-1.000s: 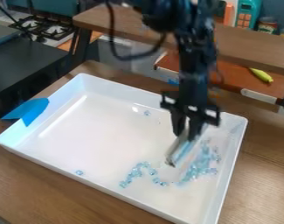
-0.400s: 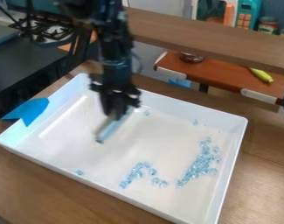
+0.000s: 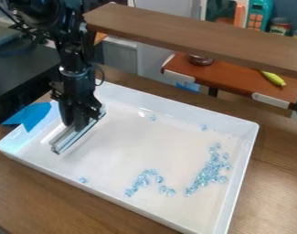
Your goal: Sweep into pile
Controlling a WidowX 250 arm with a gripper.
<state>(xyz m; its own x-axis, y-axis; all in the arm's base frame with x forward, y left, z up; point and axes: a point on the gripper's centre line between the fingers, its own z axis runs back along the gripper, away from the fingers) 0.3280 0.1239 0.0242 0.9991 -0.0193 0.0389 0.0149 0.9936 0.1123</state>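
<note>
The small, clear pale-blue faceted pieces (image 3: 209, 172) lie on the floor of the white rectangular tray (image 3: 132, 211), to the right of and nearer the camera than the fingers (image 3: 66, 111). The largest group forms an elongated, slanting band well apart from the fingers, near the tray's right wall. A second, smaller group curves like a hook to the left of that band's near end, with two pieces just beside its right end. Single pieces lie apart from both groups: one nearer the camera than the fingers, by the near wall, and two to the right of them, toward the far wall. The black two-finger gripper (image 3: 75, 125) hangs over the tray's left part, its fingers closed on a long, narrow sweeping tool with pale and dark stripes (image 3: 66, 140). The tool slants from just right of the fingers to a nearer point on their left; whether it touches the tray floor cannot be told. Left of the fingers, a bright-blue flat flap (image 3: 32, 116) overlaps the tray wall. The tray rests on a brown wooden table (image 3: 25, 187). Beyond the fingers, to the right, are a raised brown wooden board (image 3: 193, 34) and a reddish-brown surface (image 3: 230, 77) bearing a yellow-green elongated object (image 3: 273, 78).
</note>
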